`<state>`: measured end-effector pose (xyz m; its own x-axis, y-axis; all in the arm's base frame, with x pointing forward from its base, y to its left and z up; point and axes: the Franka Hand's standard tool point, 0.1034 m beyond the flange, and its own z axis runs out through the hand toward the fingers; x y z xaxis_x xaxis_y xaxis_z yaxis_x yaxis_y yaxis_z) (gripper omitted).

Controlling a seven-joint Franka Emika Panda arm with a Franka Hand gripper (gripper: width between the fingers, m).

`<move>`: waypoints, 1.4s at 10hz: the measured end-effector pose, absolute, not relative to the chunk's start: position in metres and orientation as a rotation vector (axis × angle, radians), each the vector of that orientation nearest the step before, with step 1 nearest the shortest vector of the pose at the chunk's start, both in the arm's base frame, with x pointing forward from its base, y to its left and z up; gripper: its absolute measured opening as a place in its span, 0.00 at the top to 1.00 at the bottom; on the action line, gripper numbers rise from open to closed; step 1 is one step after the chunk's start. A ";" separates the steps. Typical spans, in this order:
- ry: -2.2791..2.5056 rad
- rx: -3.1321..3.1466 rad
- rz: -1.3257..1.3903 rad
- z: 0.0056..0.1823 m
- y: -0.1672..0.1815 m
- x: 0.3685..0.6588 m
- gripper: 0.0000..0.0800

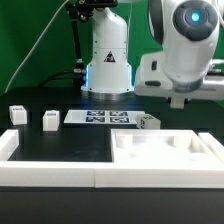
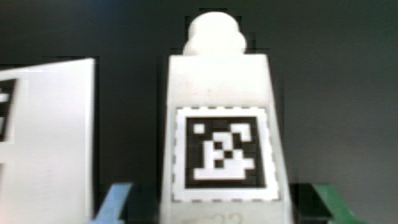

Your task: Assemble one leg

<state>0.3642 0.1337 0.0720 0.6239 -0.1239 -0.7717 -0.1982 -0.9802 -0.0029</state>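
The leg (image 2: 222, 90) fills the wrist view. It is a white block held above the black table with its square marker tag facing the camera and a rounded peg at its far end. My gripper (image 2: 226, 205) is closed on the leg's near end. One finger (image 2: 118, 203) stands on each side. In the exterior view this leg (image 1: 150, 122) is above and to the right of the marker board (image 1: 100, 117). The fingers do not show clearly there.
Two more small white blocks (image 1: 17, 113) (image 1: 50, 119) stand at the exterior view's left. The large white tray-like part (image 1: 165, 160) lies at the front right. A white rim (image 1: 50, 165) runs along the front. The marker board's edge (image 2: 45, 120) lies beside the leg.
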 end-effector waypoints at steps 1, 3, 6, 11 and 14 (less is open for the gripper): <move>0.275 -2.777 1.242 0.086 0.130 0.375 0.63; 0.277 -2.801 1.192 0.076 0.132 0.373 0.63; 0.221 -2.937 0.772 0.062 0.122 0.378 0.63; 0.103 -3.073 0.147 0.095 0.111 0.421 0.63; -0.045 -3.041 -0.313 0.084 0.113 0.419 0.63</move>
<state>0.4189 0.1130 0.0844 0.9786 0.0204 0.2047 0.0375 -0.9961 -0.0804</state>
